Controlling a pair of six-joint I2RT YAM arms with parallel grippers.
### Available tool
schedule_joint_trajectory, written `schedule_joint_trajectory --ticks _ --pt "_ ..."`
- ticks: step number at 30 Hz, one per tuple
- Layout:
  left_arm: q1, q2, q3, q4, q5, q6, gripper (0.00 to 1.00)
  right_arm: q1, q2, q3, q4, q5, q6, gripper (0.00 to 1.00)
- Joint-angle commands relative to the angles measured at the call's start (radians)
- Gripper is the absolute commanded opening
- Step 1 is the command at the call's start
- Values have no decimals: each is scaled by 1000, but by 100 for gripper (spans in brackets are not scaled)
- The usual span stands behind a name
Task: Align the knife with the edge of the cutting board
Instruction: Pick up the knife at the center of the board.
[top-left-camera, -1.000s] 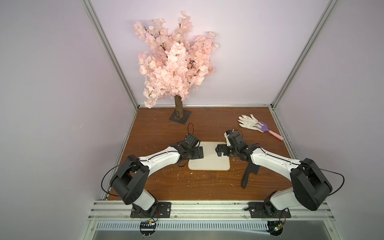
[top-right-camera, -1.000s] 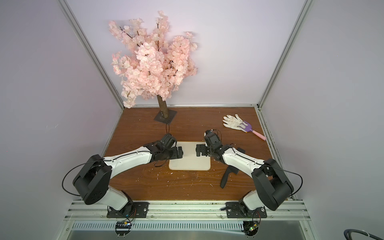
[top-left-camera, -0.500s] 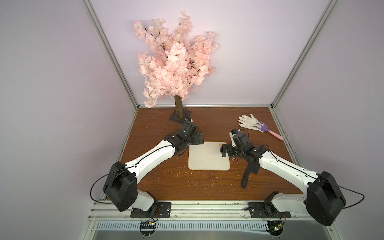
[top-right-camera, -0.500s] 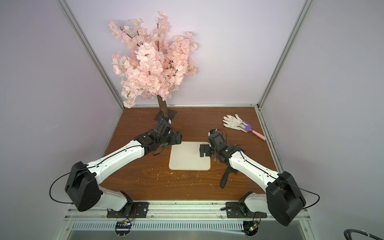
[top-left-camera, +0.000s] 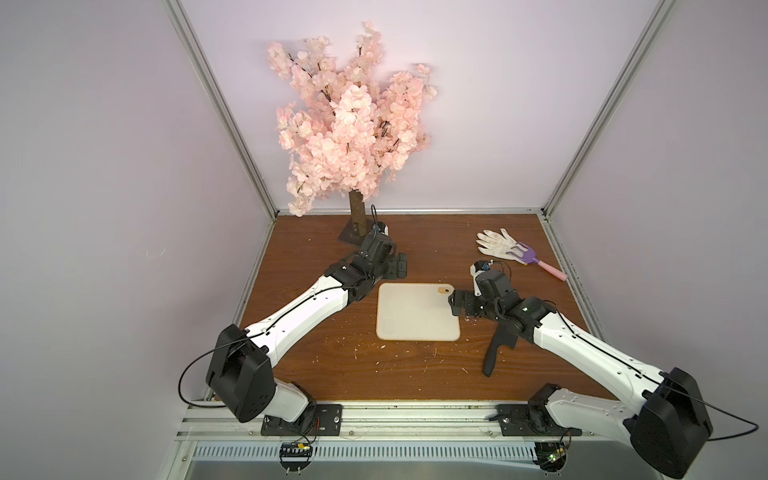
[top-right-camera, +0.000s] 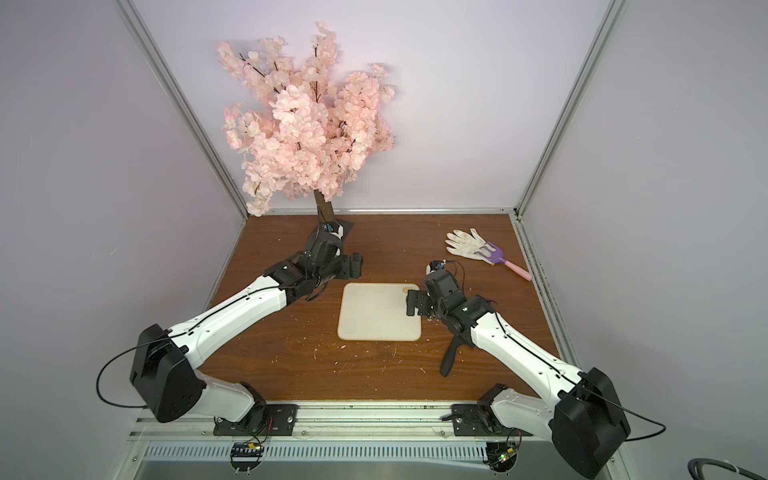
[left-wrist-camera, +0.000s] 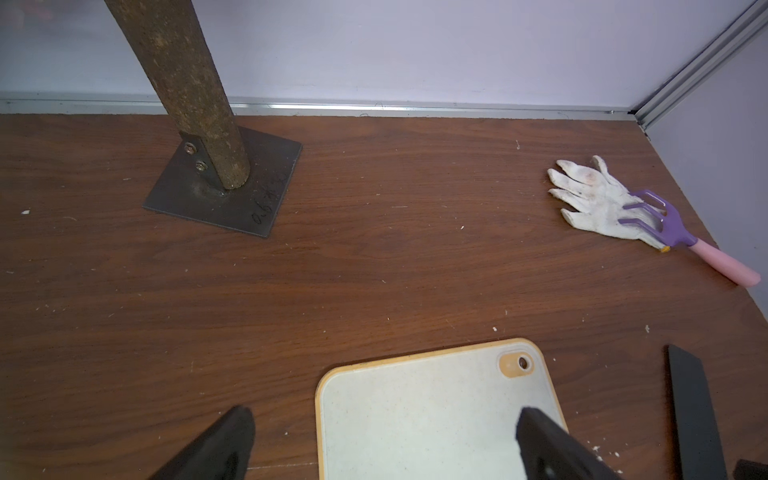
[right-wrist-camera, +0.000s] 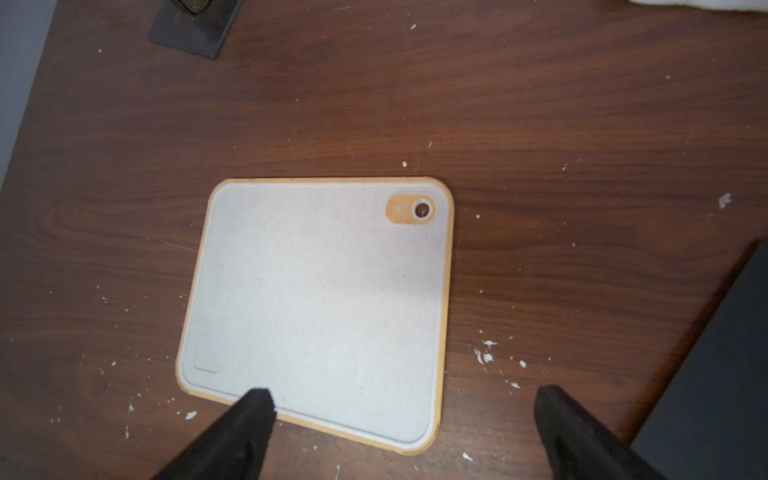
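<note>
Knife (top-left-camera: 492, 357) lies on the bench (top-left-camera: 332, 353) just beside the cutting board (top-left-camera: 415, 320), skewed to its edge, blade partly under my right arm (top-left-camera: 582, 349). Right pincer (top-left-camera: 454, 306), released and empty, hangs over that edge. Left pincer (top-left-camera: 401, 266), released, sits beyond the board. I'd grip the handle low, then rotate it parallel.

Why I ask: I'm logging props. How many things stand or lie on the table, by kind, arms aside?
cutting board: 1
knife: 1
glove: 1
toy rake: 1
blossom tree: 1
Total: 5
</note>
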Motion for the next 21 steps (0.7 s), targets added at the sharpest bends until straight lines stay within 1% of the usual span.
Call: schedule_joint_trajectory --ticks 1,5,8,11,15,21 --pt "35 -64 -60 109 30 29 99 -2 -52 -19 -48 34 48 99" --pt "87 -150 -140 192 78 23 99 -2 -90 -33 -82 49 86 99" --pt "104 -202 -201 230 39 43 100 -2 -130 -43 -123 84 120 100" --pt "124 -219 -199 225 23 55 100 -2 -171 -63 -164 118 157 99" --pt "160 -226 -206 233 48 28 100 -1 -237 -102 -213 156 208 99" --pt "168 -229 -211 234 63 9 99 -2 -341 -160 -277 209 288 99"
